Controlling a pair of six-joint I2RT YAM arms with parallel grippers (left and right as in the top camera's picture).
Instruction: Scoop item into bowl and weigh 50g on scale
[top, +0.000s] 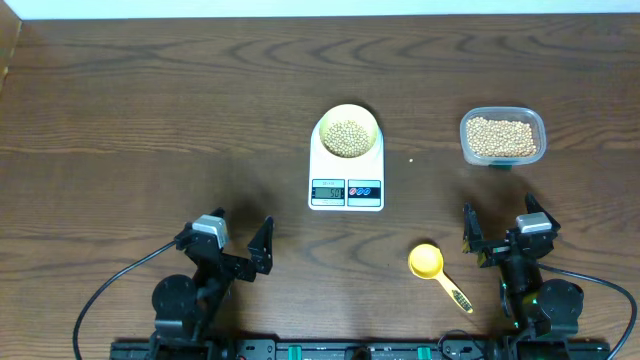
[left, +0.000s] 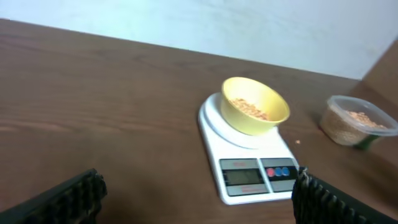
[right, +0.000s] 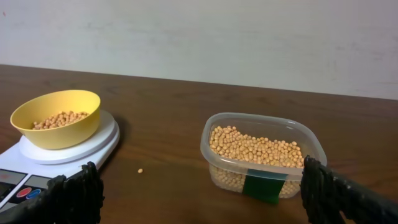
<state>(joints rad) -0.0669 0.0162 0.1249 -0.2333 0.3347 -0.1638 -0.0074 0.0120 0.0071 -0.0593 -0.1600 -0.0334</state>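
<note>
The pale-yellow bowl (top: 347, 131) stands on the round platform of the white scale (top: 347, 187), with tan beans (top: 347, 138) inside it. In the left wrist view the bowl (left: 255, 106) and scale (left: 252, 171) lie ahead to the right. From the right wrist, the bowl (right: 57, 117) sits at far left. My left gripper (top: 240, 240) is open and empty near the front left. My right gripper (top: 497, 230) is open and empty at the front right, back from the tub. A lone bean (right: 140, 170) lies on the table.
A clear plastic tub (top: 502, 136) full of beans stands right of the scale; it shows a green label (right: 262, 186) from the right wrist. A bright yellow scoop (top: 433, 268) lies on the table left of my right gripper. Cables trail by both arm bases.
</note>
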